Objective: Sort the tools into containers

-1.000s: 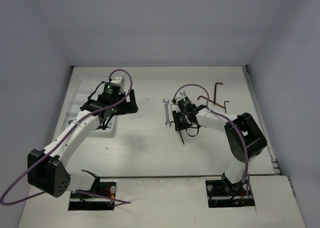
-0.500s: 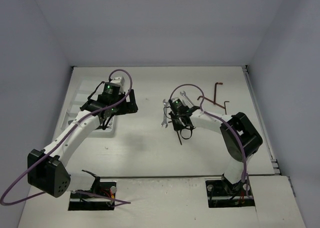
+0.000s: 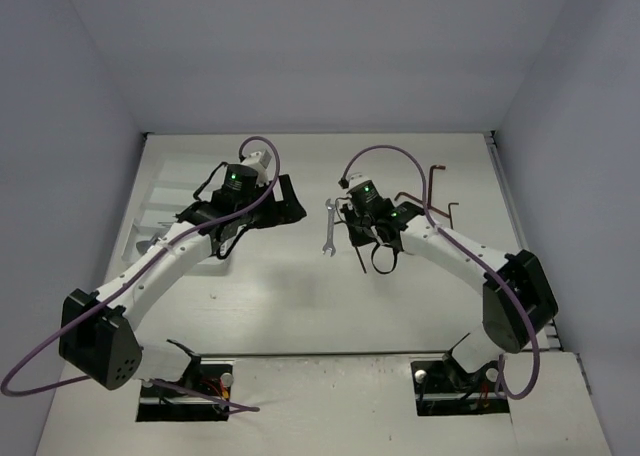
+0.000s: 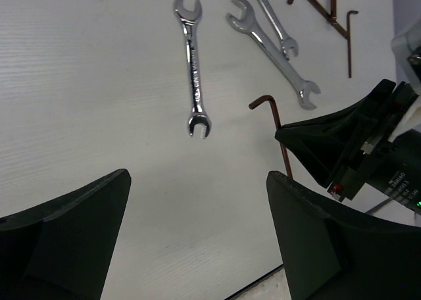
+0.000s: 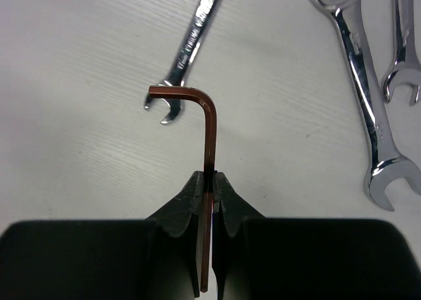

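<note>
My right gripper is shut on the long leg of a red-brown L-shaped hex key, its short leg pointing left, above the table. Under its bend lies a silver wrench; two more wrenches lie to the right. In the top view the right gripper hangs beside that wrench. My left gripper stands wide open and empty over bare table, right of the white tray. Its view shows the single wrench, the pair of wrenches and the held hex key.
Three more hex keys lie at the back right of the table, also seen as hex keys in the left wrist view. The two arms are close together near the table's middle. Walls enclose the table on three sides.
My right gripper has shut on the hex key and lifted it off the table. The left arm has swung right, away from the tray, toward the middle, jaws still wide open.
</note>
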`<state>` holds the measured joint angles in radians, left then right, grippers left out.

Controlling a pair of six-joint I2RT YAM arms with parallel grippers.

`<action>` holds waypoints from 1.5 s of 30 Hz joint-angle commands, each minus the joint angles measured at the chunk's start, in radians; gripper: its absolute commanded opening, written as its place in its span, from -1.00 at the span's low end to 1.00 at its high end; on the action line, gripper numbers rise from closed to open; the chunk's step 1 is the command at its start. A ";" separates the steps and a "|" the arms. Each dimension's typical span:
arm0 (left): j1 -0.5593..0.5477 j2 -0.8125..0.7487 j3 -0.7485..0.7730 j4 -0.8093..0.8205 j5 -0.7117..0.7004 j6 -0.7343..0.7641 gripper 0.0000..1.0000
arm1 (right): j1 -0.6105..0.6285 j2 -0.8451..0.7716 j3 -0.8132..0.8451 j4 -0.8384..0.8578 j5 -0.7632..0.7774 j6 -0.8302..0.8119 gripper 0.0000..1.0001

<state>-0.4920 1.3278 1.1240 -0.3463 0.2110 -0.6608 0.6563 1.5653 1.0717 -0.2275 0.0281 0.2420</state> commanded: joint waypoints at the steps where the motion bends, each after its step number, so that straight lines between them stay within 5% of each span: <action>1: -0.033 0.042 0.030 0.231 0.072 -0.105 0.65 | 0.009 -0.077 0.054 0.040 -0.069 -0.017 -1.00; 21: -0.100 0.264 0.142 0.314 0.126 -0.150 0.60 | 0.012 -0.141 0.057 0.166 -0.247 0.008 -1.00; 30: -0.105 0.286 0.142 0.329 0.168 -0.197 -0.30 | 0.014 -0.146 0.042 0.194 -0.255 0.020 -1.00; 33: -0.105 0.292 0.134 0.359 0.174 -0.210 -0.93 | 0.014 -0.143 0.044 0.201 -0.256 0.022 -1.00; 37: -0.103 0.293 0.127 0.387 0.179 -0.225 -1.00 | 0.014 -0.136 0.046 0.212 -0.267 0.027 -0.99; 39: -0.096 0.287 0.120 0.404 0.180 -0.229 -1.00 | 0.014 -0.137 0.041 0.212 -0.259 0.034 -0.72; 42: -0.061 0.276 0.116 0.400 0.184 -0.226 -1.00 | 0.008 -0.154 0.026 0.211 -0.223 0.047 0.08; 45: 0.042 0.259 0.101 0.397 0.189 -0.231 -1.00 | -0.011 -0.199 0.013 0.209 -0.183 0.060 0.37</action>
<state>-0.5673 1.6474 1.2160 -0.0311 0.3923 -0.8750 0.6609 1.4656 1.0907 -0.0698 -0.2047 0.2789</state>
